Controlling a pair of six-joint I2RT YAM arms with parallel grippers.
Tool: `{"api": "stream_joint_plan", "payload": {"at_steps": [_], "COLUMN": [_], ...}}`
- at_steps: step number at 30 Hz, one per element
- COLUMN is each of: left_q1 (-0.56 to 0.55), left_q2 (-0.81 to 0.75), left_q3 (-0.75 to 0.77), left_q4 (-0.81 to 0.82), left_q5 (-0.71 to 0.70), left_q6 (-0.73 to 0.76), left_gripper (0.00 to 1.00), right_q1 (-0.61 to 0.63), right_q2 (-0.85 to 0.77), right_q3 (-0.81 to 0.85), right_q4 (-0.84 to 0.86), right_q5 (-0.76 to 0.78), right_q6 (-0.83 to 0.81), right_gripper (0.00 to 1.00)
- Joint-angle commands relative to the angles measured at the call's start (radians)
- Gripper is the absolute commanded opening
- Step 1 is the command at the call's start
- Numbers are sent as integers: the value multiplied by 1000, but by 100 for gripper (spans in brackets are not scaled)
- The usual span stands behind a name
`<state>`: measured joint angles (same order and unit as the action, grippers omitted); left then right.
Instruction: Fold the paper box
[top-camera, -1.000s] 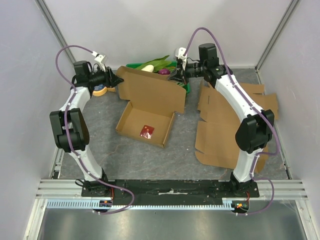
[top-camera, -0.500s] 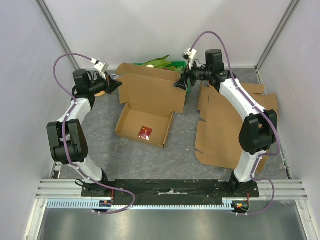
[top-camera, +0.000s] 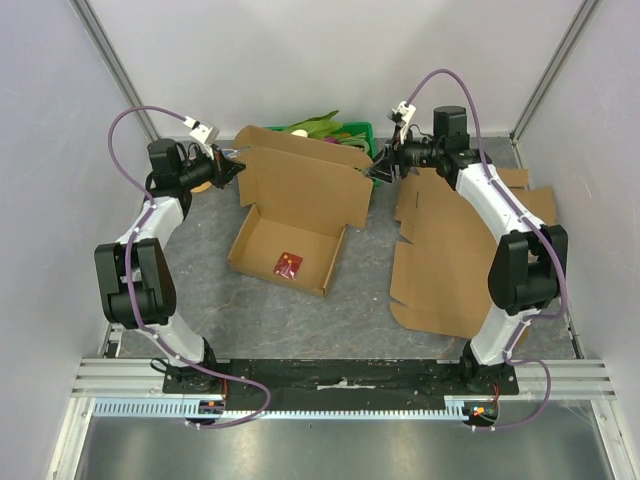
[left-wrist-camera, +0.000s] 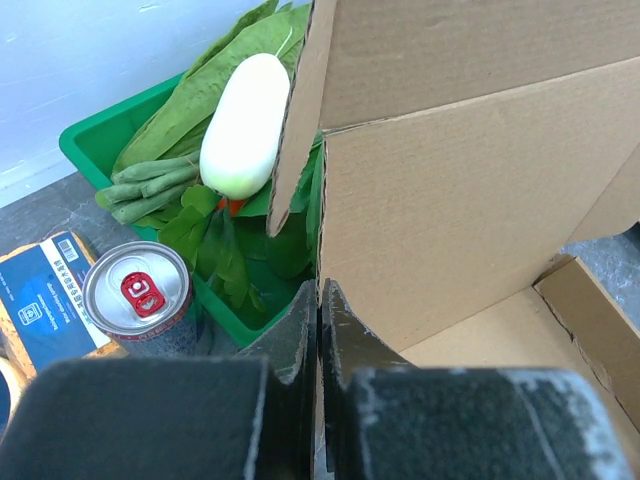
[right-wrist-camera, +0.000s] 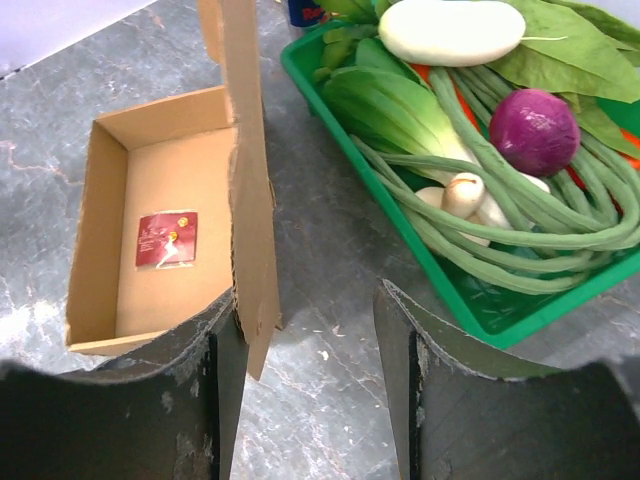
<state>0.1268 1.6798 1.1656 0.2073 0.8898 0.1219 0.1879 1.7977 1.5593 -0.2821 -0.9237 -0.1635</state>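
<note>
Between the two claws stands the paper box, roughly halfway folded by my reading. Its base is formed with four low walls up, a small red packet lies on its floor, and its lid is reared upright at the far wall. What remains, I judge, is to tuck in the lid's side flaps, swing the lid down toward the arms and seat its front flap.

The left claw is pinched tight on the lid's left edge, the cardboard caught between its fingers. Beyond it and to its left sit a drinks can and a green tray of vegetables. The left arm reaches far forward, wrist turned inward.

The right claw is spread wide and grips nothing. The lid's right flap hangs just inside its left finger, whether touching I cannot tell, and bare table shows in the gap. The right arm is stretched forward too, wrist pointing at the lid, above flat cardboard sheets.
</note>
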Motion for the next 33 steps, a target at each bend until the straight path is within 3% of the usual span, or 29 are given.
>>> {"api": "stream_joint_plan", "payload": {"at_steps": [1,8,20,33], "left_q1": [-12,-15,-23,-33], "left_q2": [-29,-34,-31,-19], "left_q3": [-12,-17,-17,-4], "left_q4": [18,15,4,-23], "left_q5": [-23,-32,-32,-40], "left_q6": [48,45,55,79], "left_gripper": [2,2,2,2], "right_q1": [27,39,42,45], "right_q2": [-64,-132,-155,-199], "right_q3": [-65,-169,-248,-409], "right_q4": [29,170,276,624], "right_q5": [-35,31,28,-43], "right_q6": [27,150,304,659], "right_gripper": [58,69,69,71]}}
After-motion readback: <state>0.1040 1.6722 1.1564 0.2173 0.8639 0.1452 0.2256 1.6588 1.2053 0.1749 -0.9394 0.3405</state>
